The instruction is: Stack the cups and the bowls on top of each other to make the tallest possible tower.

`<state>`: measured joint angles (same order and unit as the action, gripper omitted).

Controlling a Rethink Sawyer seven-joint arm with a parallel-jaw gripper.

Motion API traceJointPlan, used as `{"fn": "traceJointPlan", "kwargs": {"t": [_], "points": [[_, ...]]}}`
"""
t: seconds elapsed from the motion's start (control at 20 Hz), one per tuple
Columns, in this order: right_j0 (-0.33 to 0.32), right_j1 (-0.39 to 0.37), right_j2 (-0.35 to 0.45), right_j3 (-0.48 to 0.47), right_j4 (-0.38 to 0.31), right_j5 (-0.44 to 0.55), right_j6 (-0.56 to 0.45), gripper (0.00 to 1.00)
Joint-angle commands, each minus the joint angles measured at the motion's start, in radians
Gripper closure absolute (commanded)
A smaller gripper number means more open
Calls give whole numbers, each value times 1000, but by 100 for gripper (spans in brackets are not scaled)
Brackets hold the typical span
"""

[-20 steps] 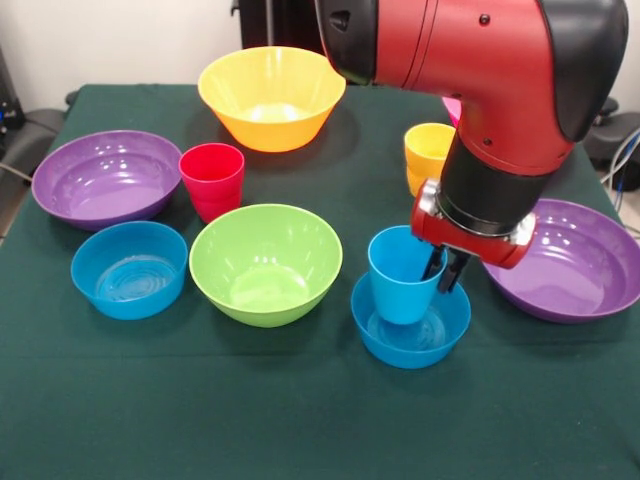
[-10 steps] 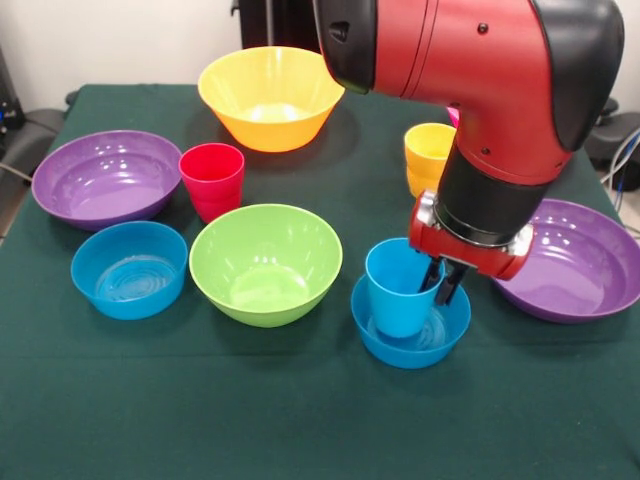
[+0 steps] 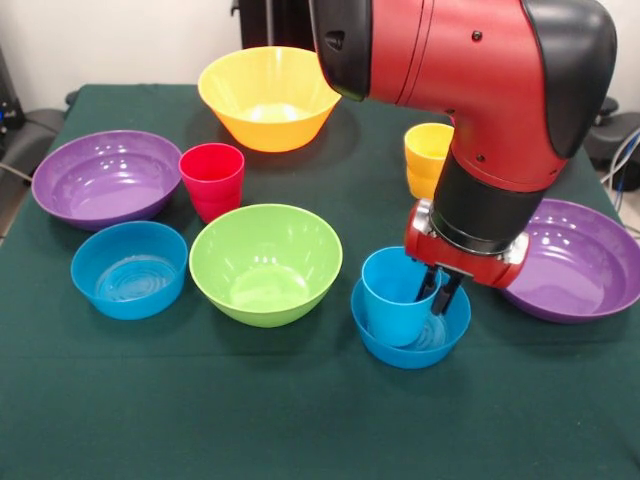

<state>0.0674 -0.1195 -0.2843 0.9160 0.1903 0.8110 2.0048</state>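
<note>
Tool (image 3: 437, 292) fingers pinch the blue cup's (image 3: 397, 297) rim, having lowered it over the last second into the small blue bowl (image 3: 410, 340); the tower's base looks nearly seated.

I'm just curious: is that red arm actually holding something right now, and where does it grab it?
Yes: the tool pinches the blue cup by its rim, above the small blue bowl.

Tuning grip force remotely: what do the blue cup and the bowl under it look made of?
Blue cup: looks like thin moulded plastic, smooth and semi-glossy, of even solid colour. Blue bowl beneath it: probably the same plastic, glossier, with light glinting off its inside. The gripper pinches the cup's rim. Both are likely light and slippery.
</note>
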Motion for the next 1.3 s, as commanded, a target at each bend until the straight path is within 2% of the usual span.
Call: {"fn": "traceJointPlan", "kwargs": {"t": [0.05,0.5,1.0,1.3], "points": [[10,22,57,-24,25,-54,212,100],[29,31,55,15,52,-94,265,100],[32,20,77,71,53,-154,267,100],[26,9,77,83,57,-133,258,100]]}}
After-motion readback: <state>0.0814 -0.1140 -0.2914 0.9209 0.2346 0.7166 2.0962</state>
